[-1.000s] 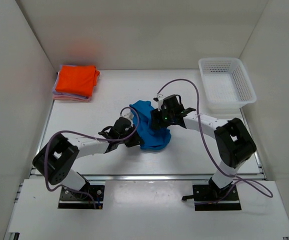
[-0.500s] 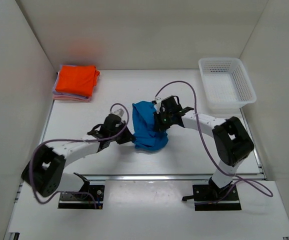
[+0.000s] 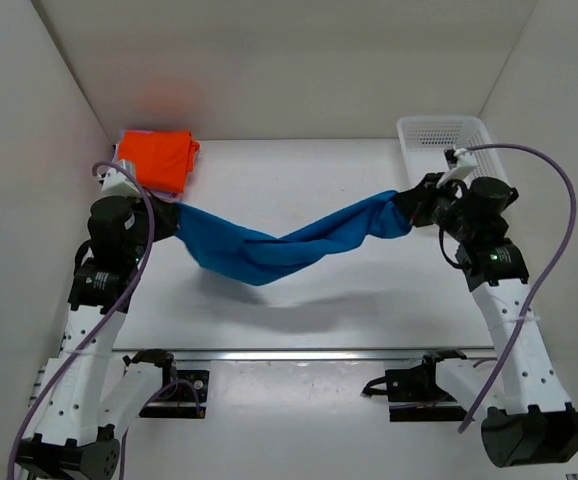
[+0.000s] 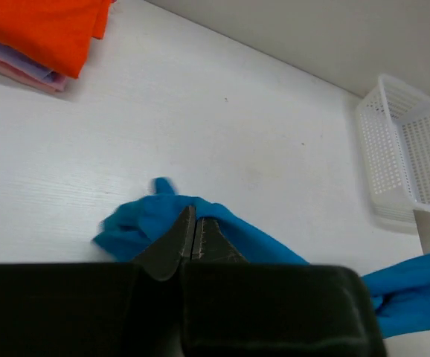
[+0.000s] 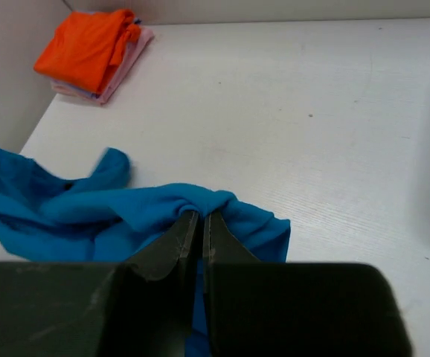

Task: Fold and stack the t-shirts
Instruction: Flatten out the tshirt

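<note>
Tabletop [image 3: 299, 170] and walls [image 3: 269, 70] white; one blue t-shirt [image 3: 269, 255] clamped between left pincer [image 3: 172, 220] and right pincer [image 3: 406, 204], one orange-topped stack [image 3: 151, 165], one mesh basket [image 3: 439, 121].

A white desk [image 3: 299, 175] carries two things, set well apart. In its far left corner lies a neat stack of folded clothes: an orange t-shirt [image 3: 152, 160] on top of pale pink and lavender t-shirts [image 3: 141, 196]. In the far right corner sits a white mesh basket [image 3: 439, 123].

Two white arms [image 3: 87, 345], black joint housings [image 3: 112, 222], looping lavender cables [image 3: 509, 146], black base plates [image 3: 174, 390], dark tapered jaws
</note>
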